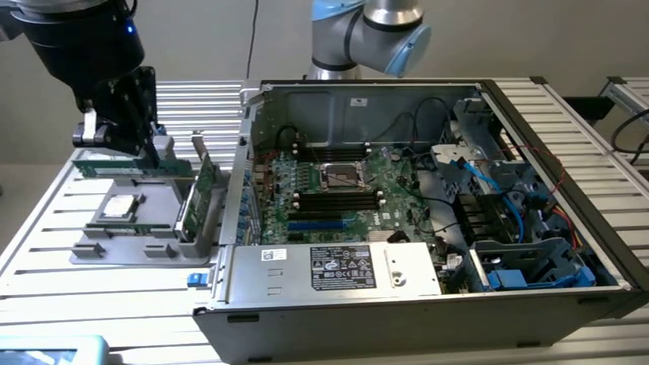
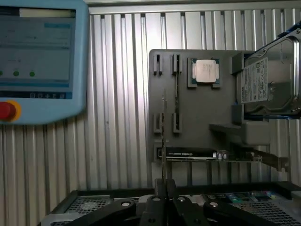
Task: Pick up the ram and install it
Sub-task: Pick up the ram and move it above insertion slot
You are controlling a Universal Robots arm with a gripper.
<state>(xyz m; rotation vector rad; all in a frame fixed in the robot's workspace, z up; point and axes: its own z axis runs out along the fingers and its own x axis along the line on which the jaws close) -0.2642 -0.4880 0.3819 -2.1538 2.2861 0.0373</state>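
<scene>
Hand (image 2: 162,187) grips the ram (image 2: 163,136) above the grey tray (image 2: 207,120)

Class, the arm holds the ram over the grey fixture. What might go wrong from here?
1. The hand grips only a short stretch of the ram, so it might tilt or slip.
2. The upright expansion card and the case wall stand between the ram and the motherboard; a low pass may clip them.
</scene>
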